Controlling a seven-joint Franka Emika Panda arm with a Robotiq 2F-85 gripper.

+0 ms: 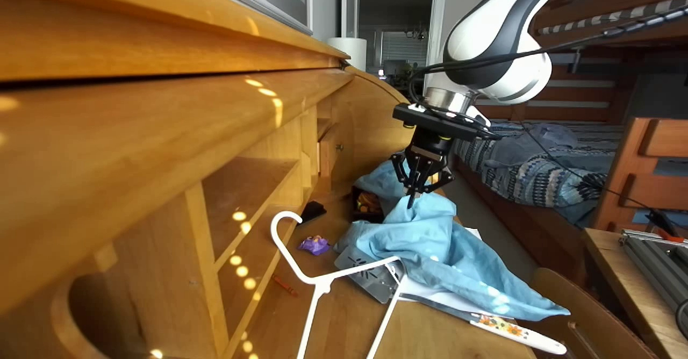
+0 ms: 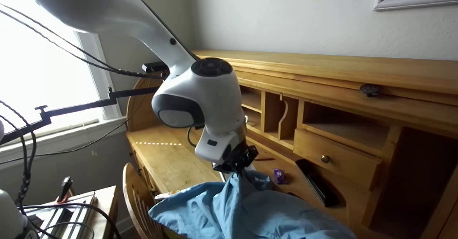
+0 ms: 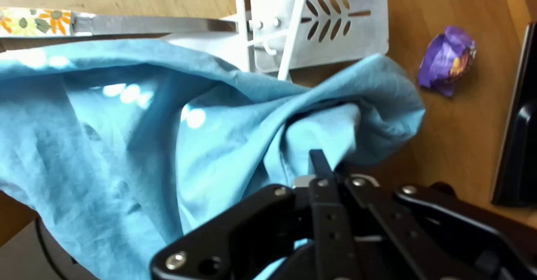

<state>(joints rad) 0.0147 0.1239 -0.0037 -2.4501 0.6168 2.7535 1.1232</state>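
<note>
Black two-finger gripper (image 1: 412, 202) looks clenched on a pinched-up peak of light-blue crumpled fabric (image 1: 430, 241), which sprawls over the front edge of the honey-coloured wooden desk (image 2: 168, 164). Grab step imo; next move calls for a tight pinch.

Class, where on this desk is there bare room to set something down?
Largest bare patch: the desktop between the white hanger, the flowered spatula handle and the curved end panel by the window. A narrow bare strip separates the purple wrapper from the black object. Crowded: around the gripper, where blue cloth bunches beside the spatula blade and hanger.
</note>
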